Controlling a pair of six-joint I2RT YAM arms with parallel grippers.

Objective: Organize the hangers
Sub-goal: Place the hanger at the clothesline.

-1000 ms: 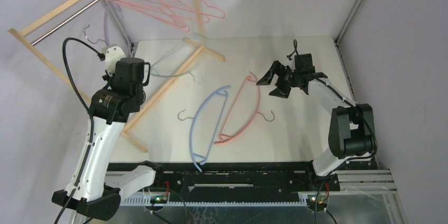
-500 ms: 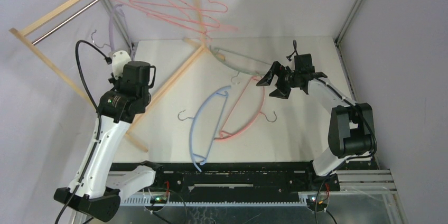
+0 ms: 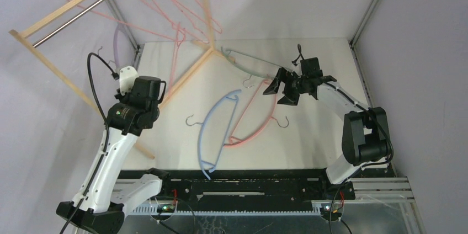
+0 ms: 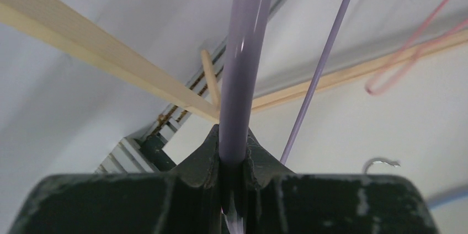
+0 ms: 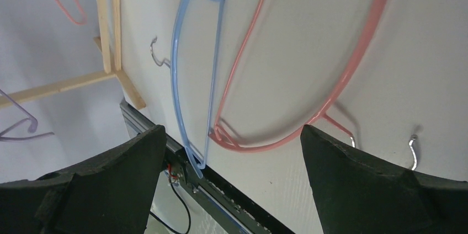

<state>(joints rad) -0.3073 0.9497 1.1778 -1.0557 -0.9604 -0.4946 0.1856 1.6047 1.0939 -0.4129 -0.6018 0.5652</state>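
The left gripper (image 4: 233,148) was closed narrowly on the bar of the lilac hanger (image 4: 243,63), whose long axis ran up out of the jaws toward the rack's metal rod (image 3: 77,13). The hanger hung just short of the rod, with the left arm raised and the nearer of the two. The right gripper (image 3: 280,91) stood wide and empty, well apart from the rod, over the pink hanger (image 3: 269,113) on the bench (image 3: 320,134).

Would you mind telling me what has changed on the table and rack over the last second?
The green hanger moved right across the table, ending near the right arm's open fingers. The left fingers, shut on the lilac hanger, pulled nearer. The wire hangers on the rod swung leftward. The blue hanger and pink hanger stayed flat.
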